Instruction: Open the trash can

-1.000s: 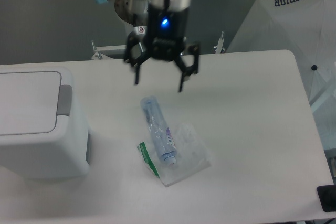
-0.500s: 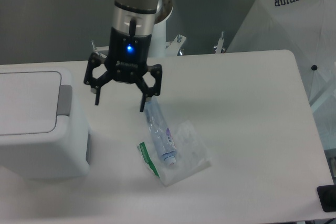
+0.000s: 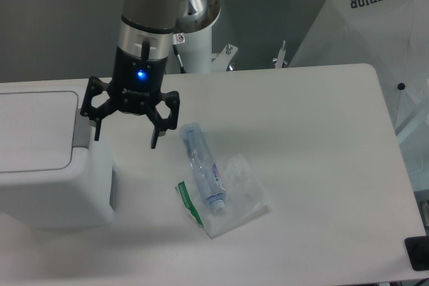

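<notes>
The trash can (image 3: 47, 172) is a large white boxy bin at the left edge, its flat lid (image 3: 33, 128) down. A grey push-button tab (image 3: 82, 132) sits on the lid's right edge. My gripper (image 3: 126, 138) hangs open just right of that tab, fingers pointing down. Its left fingertip (image 3: 98, 136) is over the bin's right rim beside the tab, and the right fingertip (image 3: 154, 143) is over the table. Nothing is between the fingers.
A clear plastic bag (image 3: 224, 195) with a tube (image 3: 202, 169) lies on the white table right of the gripper. A white folded umbrella-like cover (image 3: 375, 25) stands at the back right. A dark object (image 3: 417, 254) sits at the lower right corner.
My gripper has travelled left and lower across the table, from above the tube's far end to the bin's right rim. It stayed open. The bag and bin have not moved.
</notes>
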Action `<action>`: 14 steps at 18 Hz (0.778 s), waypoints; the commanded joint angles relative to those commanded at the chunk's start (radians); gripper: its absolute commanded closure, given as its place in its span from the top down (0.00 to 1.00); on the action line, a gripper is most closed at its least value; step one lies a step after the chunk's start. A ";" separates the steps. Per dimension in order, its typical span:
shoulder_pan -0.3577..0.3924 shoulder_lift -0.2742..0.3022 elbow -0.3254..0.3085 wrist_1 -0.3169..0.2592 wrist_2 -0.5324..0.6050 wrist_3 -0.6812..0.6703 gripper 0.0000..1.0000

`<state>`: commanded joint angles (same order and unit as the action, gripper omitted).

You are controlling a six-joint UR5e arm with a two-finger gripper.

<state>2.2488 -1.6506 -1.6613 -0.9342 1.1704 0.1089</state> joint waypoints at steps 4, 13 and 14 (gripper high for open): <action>-0.008 0.002 -0.002 0.000 0.002 0.000 1.00; -0.014 -0.002 -0.011 0.002 0.003 0.002 1.00; -0.014 -0.002 -0.012 0.002 0.003 0.002 1.00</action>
<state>2.2350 -1.6521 -1.6736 -0.9327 1.1735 0.1104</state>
